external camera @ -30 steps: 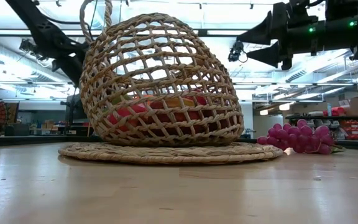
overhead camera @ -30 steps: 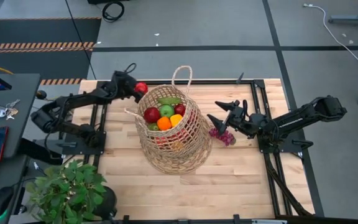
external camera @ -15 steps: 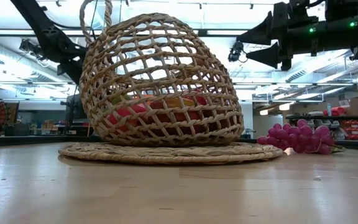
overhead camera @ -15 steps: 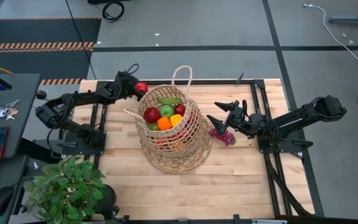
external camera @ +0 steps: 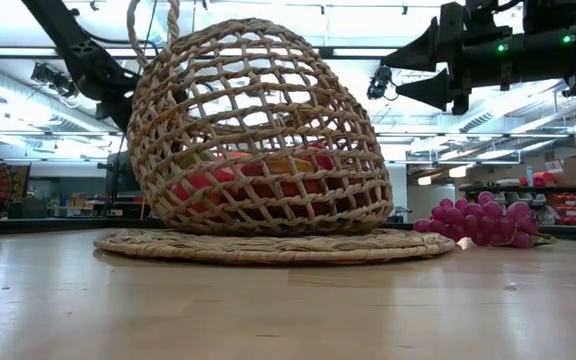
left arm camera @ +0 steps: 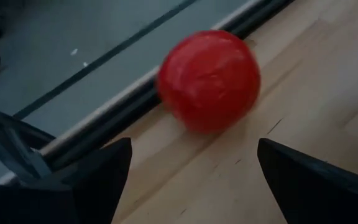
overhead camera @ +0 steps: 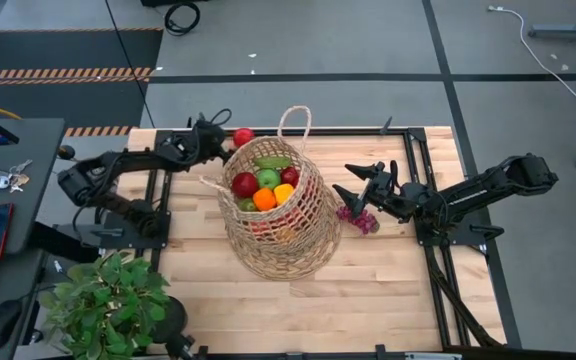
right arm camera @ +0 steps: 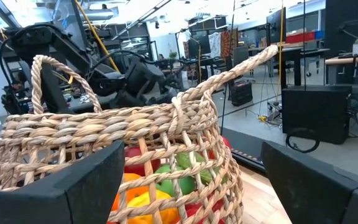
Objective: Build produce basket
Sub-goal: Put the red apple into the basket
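Observation:
The tan wicker basket (overhead camera: 278, 215) stands mid-table on a round woven mat (external camera: 273, 246), leaning. It holds produce: a red apple (overhead camera: 244, 184), a green piece (overhead camera: 268, 178) and an orange (overhead camera: 264, 198). A red fruit (overhead camera: 242, 136) lies on the table by the far edge rail. My left gripper (overhead camera: 220, 144) is open just left of it, and the fruit (left arm camera: 209, 79) sits beyond the fingertips. My right gripper (overhead camera: 353, 182) hangs open right of the basket, above purple grapes (overhead camera: 358, 218) lying on the table.
A leafy potted plant (overhead camera: 108, 300) stands at the near left corner. Dark frame rails run along the table's far edge (overhead camera: 348, 130) and beside both arm bases. Bare wood lies in front of the basket (overhead camera: 368, 300).
The red fruit has moved from right at my left gripper's fingertips toward the table's right, along the far edge, and shows blurred in the wrist view. My left gripper has shifted a little the same way. The basket, the grapes and my right arm have kept still.

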Robot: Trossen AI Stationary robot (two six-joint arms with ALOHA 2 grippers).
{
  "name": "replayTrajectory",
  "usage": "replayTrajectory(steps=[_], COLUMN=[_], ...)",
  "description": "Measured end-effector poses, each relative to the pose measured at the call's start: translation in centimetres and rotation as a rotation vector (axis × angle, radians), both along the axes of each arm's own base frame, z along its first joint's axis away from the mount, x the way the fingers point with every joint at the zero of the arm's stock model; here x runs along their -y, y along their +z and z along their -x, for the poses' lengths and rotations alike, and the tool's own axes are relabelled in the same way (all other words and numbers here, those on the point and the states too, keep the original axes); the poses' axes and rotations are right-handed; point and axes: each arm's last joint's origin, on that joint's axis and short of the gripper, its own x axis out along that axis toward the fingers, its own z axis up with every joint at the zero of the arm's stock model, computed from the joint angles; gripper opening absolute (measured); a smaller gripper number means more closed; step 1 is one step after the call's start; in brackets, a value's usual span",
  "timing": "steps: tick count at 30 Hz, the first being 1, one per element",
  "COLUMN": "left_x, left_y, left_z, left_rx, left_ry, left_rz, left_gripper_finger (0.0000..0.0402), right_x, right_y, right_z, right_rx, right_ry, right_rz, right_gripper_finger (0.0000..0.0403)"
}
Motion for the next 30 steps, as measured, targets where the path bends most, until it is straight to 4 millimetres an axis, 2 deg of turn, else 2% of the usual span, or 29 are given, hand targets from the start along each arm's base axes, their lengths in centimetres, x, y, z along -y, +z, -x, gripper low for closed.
replayTrajectory(steps=[8, 14, 19, 22, 25, 30], left_x=[1.1, 2.4, 2.9, 2.7, 2.0, -0.1], left_y=[3.6, 4.8, 7.5, 8.5, 8.5, 9.8], left_z=[-0.1, -0.5, -0.1, 0.4, 0.7, -0.6], left_rx=[0.143, 0.308, 0.449, 0.524, 0.518, 0.515], left_ry=[-0.067, -0.123, -0.111, -0.085, -0.042, -0.015], left_rz=[-0.111, -0.021, -0.136, -0.166, -0.161, -0.172], left_gripper_finger=[0.0337, 0.0334, 0.0329, 0.0323, 0.0314, 0.0291], right_x=[0.0, -0.1, -0.4, -0.5, -0.5, -0.6], right_y=[0.0, 0.0, -0.1, 0.0, 0.0, 0.0], right_z=[0.0, 0.0, -0.1, -0.1, -0.1, -0.1], right_rx=[0.000, -0.001, -0.004, 0.005, 0.015, 0.059], right_ry=[0.000, 0.008, 0.062, 0.071, 0.076, 0.108], right_rz=[0.001, 0.001, 0.004, 0.000, -0.017, -0.106], right_gripper_finger=[0.0380, 0.0380, 0.0380, 0.0380, 0.0380, 0.0380])
